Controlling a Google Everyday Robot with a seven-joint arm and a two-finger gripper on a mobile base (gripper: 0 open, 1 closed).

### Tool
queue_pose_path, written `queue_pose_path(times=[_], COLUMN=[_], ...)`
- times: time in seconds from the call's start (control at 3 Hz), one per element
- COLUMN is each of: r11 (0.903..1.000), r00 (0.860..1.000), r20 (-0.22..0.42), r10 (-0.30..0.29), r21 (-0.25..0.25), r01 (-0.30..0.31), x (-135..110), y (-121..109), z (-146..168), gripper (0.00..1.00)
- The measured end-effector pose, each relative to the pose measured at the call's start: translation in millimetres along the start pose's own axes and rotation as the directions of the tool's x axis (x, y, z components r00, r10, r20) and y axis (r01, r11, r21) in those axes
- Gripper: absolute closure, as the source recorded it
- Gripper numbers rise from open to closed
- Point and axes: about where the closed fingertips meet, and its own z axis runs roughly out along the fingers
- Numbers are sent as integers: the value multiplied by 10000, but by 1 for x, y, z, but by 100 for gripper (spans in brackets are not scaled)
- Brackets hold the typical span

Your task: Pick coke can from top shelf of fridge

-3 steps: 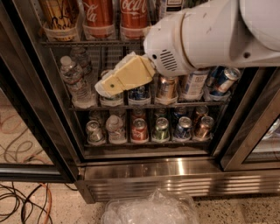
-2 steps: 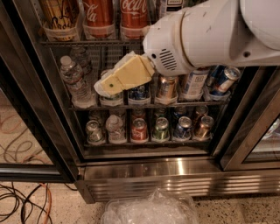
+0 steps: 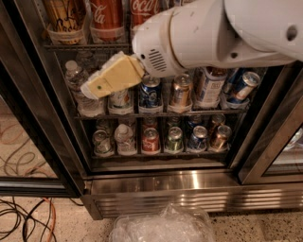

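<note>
Change from the earlier frame: the end effector [image 3: 93, 89] and the white arm [image 3: 203, 35] have shifted left across the fridge [image 3: 189, 186] front. The arm's housing now covers more of the coke can [image 3: 147, 10]. The cans and bottles on the racks sit where they did.
End effector state: cannot tell how far open it is; only its tan outer side shows. Nothing is seen held in it.
End effector position: below the top shelf [image 3: 80, 47], in front of the second rack. Its tip overlaps the water bottle [image 3: 78, 87], and a can [image 3: 121, 99] stands just under it. Whether it touches either, I cannot tell.
Arm pose: it enters from the upper right and runs leftward. The end effector slopes down and to the left from the rounded wrist housing.
Coke can: upright on the top shelf, at the top edge of the view, with the arm hiding its lower right part. A second red can [image 3: 107, 20] stands just left of it, and a tan can [image 3: 64, 16] stands further left.
Floor: cables [image 3: 26, 220] lie at the lower left and crumpled clear plastic [image 3: 161, 228] lies before the base panel.
</note>
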Motion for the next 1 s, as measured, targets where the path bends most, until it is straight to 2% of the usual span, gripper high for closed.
queue_pose_path(times=[0.33, 0.67, 1.0], r11=[9946, 9739, 9295], r00=[9975, 9946, 9929], r20=[445, 406, 615], r10=[556, 952, 1018], r21=[848, 2030, 3498], r01=[-593, -1015, -1170], x=[-7, 3, 14], y=[6, 27, 32], z=[9, 18, 13], gripper=[0, 0, 0])
